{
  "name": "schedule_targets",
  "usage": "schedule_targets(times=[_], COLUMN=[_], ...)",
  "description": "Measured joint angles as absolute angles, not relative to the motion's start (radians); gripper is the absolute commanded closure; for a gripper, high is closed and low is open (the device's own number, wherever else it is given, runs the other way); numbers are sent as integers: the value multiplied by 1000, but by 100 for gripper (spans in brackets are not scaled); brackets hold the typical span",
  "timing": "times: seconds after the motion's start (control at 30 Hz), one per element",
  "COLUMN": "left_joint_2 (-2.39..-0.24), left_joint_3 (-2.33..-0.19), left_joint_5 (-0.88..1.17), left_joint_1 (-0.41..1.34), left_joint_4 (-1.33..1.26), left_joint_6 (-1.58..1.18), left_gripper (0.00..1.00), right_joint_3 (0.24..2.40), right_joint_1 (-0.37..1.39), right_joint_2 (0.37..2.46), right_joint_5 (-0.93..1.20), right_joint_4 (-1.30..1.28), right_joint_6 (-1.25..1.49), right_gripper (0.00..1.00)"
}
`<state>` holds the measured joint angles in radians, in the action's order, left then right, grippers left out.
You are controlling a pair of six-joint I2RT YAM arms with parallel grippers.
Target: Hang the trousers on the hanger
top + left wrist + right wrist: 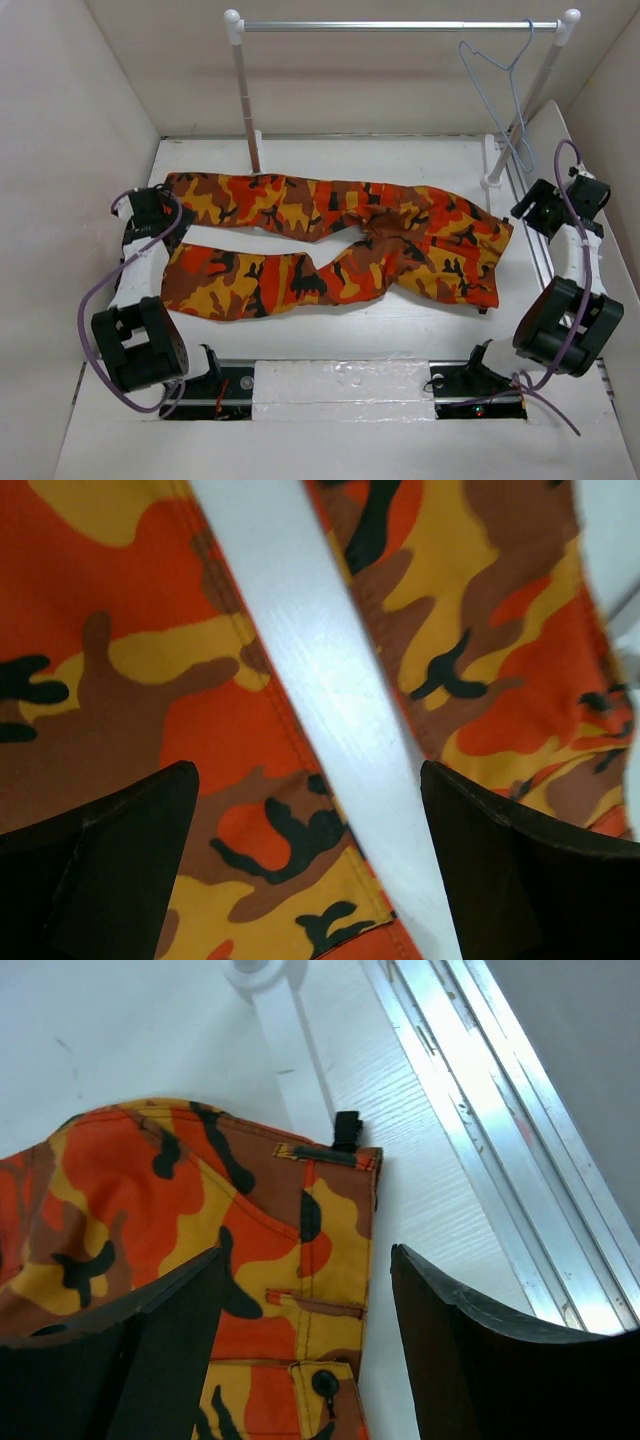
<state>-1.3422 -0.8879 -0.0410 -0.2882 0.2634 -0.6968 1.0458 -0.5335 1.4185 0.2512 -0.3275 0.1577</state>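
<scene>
A white-posted rail [241, 95] with a silver crossbar [400, 25] stands at the back of the white table [330, 325].

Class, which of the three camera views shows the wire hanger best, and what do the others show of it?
The top external view: the hanger is seen whole, hooked on the rail at upper right. Neither wrist view shows it; both look down on the trousers.
</scene>
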Motion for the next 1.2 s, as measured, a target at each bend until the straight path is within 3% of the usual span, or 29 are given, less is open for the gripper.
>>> schedule_targets(times=[0.07, 0.1, 0.13, 0.17, 0.23, 0.27, 0.3, 0.37, 0.4, 0.5, 0.6, 0.73, 0.77, 0.87, 1.0, 1.2], left_joint_2=[-1299, -1278, -1262, -1254, -1255, -1267, -1272, -1272, -1272, -1272, -1272, -1287, -1304, -1369, -1450, -1568], left_joint_3=[-888, -888, -890, -897, -910, -926, -928, -925, -921, -909, -907, -903, -903, -902, -899, -937], left_joint_5=[-54, -54, -50, -44, -41, -39, -52, -48, -38, -4, -2, 8, 10, 1, -4, -6], left_joint_1=[-289, -289, -290, -284, -271, -223, -165, -10, 86, 323, 531, 757, 808, 925, 1028, 1045], left_joint_4=[241, 223, 204, 193, 175, 170, 163, 146, 136, 101, 101, 93, 94, 97, 93, 79], left_joint_6=[-706, -710, -711, -712, -710, -710, -697, -684, -677, -673, -673, -673, -673, -674, -670, -631], left_gripper=[10, 12, 13, 14, 27, 27, 42, 50, 53, 56, 52, 40, 31, 24, 20, 18], right_joint_3=[1047, 1046, 1040, 1030, 977, 944, 902, 823, 793, 721, 688, 680, 686, 722, 767, 852], right_joint_1=[-528, -517, -503, -489, -460, -450, -448, -450, -453, -491, -547, -570, -570, -570, -570, -566], right_joint_2=[1389, 1367, 1340, 1308, 1229, 1192, 1158, 1106, 1093, 1078, 1081, 1138, 1160, 1311, 1424, 1554], right_joint_5=[269, 274, 280, 289, 303, 309, 310, 297, 282, 247, 235, 264, 298, 361, 423, 401], right_joint_4=[-330, -332, -331, -328, -316, -320, -319, -345, -361, -418, -467, -455, -441, -395, -319, -218], right_joint_6=[158, 158, 151, 152, 152, 150, 148, 141, 135, 108, 72, 5, -13, -20, -14, 20], right_gripper=[36, 70, 89, 100, 100, 100, 82, 56, 38, 26, 15, 14, 14, 14, 13, 17])
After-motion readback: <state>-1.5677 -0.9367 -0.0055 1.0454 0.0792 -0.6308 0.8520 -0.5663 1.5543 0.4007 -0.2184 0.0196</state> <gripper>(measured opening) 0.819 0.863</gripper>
